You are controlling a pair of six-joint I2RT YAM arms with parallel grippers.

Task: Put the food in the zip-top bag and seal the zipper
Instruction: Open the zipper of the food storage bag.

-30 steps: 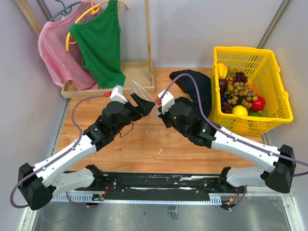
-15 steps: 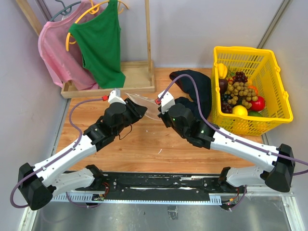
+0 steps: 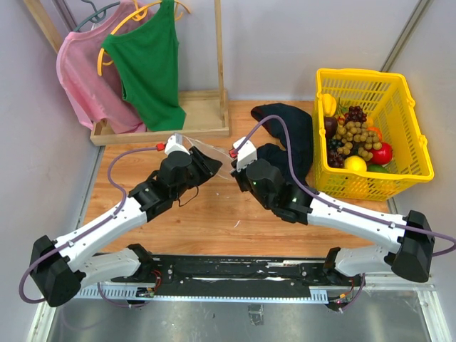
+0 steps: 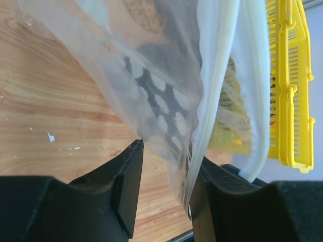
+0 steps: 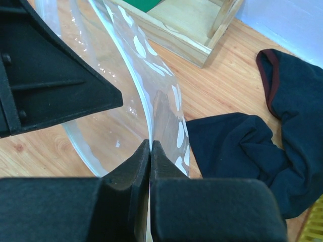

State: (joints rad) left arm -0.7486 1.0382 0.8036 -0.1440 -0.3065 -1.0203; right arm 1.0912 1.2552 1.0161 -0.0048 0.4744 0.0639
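The clear zip-top bag point(image 3: 211, 154) hangs between my two grippers over the wooden table. My right gripper point(image 5: 151, 143) is shut on the bag's mouth edge, pinching the white zipper point(image 5: 135, 85). My left gripper point(image 4: 169, 154) stands open around the opposite side of the bag point(image 4: 151, 75). The zipper point(image 4: 217, 75) lies against its right finger, with a gap to the left finger. The food is in the yellow basket point(image 3: 370, 73): purple grapes point(image 3: 354, 114), a longan cluster point(image 3: 354, 135), a lemon point(image 3: 354, 164), a red apple point(image 3: 385, 153) and a banana point(image 3: 328, 105).
A dark navy cloth point(image 3: 292, 132) lies crumpled just behind my right gripper. A wooden rack base point(image 3: 206, 107) stands at the back left, with a green top point(image 3: 146, 64) and a pink top point(image 3: 78, 71) on hangers. The walls close in on both sides.
My left gripper's jaws have narrowed around the bag's edge. My left gripper moved slightly down, and the bag has tipped from upright to a flatter slant.
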